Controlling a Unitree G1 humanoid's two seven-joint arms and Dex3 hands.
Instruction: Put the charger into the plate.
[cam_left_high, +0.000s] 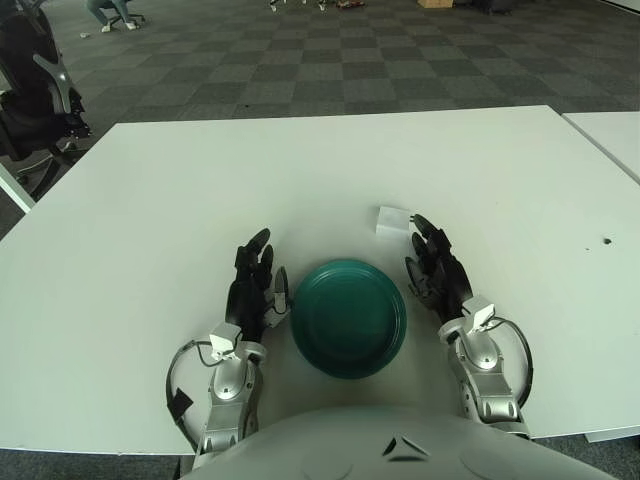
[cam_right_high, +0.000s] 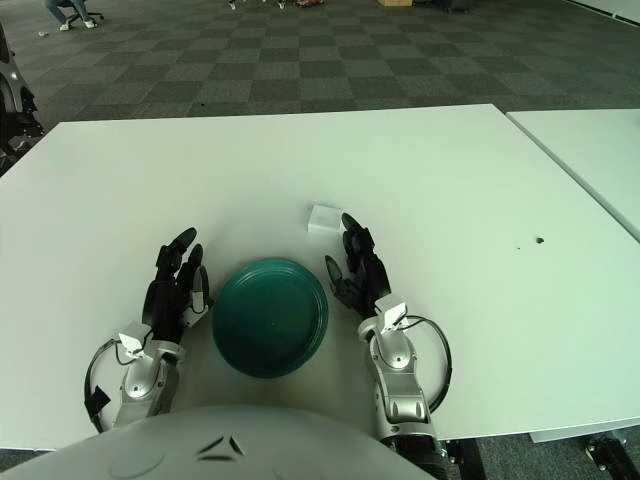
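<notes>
We see a green plate (cam_left_high: 349, 317) on the white table (cam_left_high: 150, 200), between our two hands. Our right hand (cam_left_high: 437, 268) has loose, spread fingers holding nothing. The small white charger (cam_left_high: 393, 220) lies just past its fingertips. We can read no writing on it. Our left hand (cam_left_high: 255, 285) lies beside the plate, fingers loose too.
</notes>
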